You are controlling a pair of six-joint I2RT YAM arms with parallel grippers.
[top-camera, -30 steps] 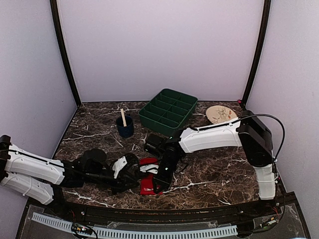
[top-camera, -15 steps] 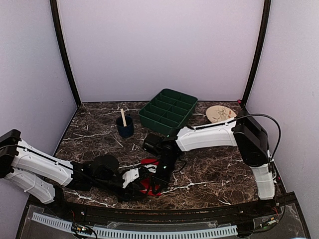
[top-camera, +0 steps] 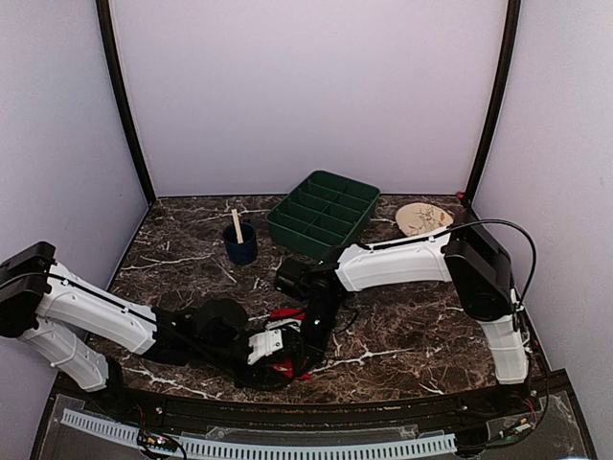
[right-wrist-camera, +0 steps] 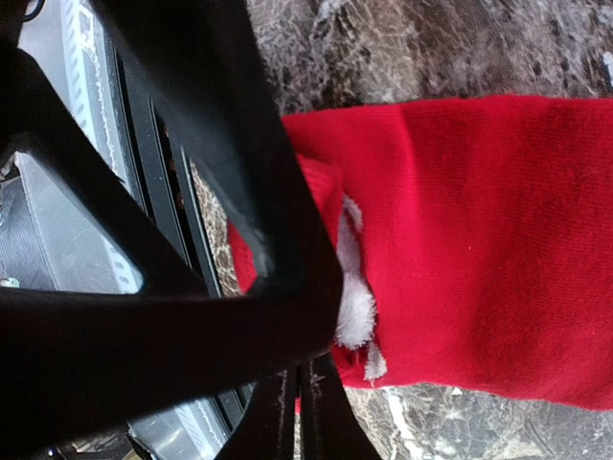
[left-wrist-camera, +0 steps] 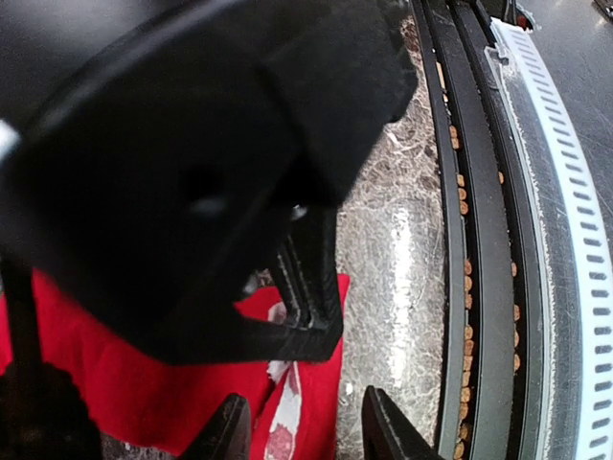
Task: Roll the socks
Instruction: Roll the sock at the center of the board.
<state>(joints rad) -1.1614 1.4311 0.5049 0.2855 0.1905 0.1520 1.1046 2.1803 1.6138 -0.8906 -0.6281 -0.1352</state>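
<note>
Bright red sock (right-wrist-camera: 479, 240), white-patched at its folded end, lies flat on the marble table (top-camera: 412, 326), bottom centre of the overhead frame. Left gripper (left-wrist-camera: 302, 410) straddles its edge, parted; right gripper (right-wrist-camera: 303, 393) pressed closed beside it.

A robotics lab test cell is shown. A marble-patterned table (top-camera: 412, 326) is enclosed by plain lilac walls (top-camera: 306, 86) and black corner posts (top-camera: 124, 105) behind the green compartment tray (top-camera: 324, 216). In front of the tray, two white robot arms (top-camera: 397, 264) are mounted by a slotted cable rail (top-camera: 287, 448).
</note>
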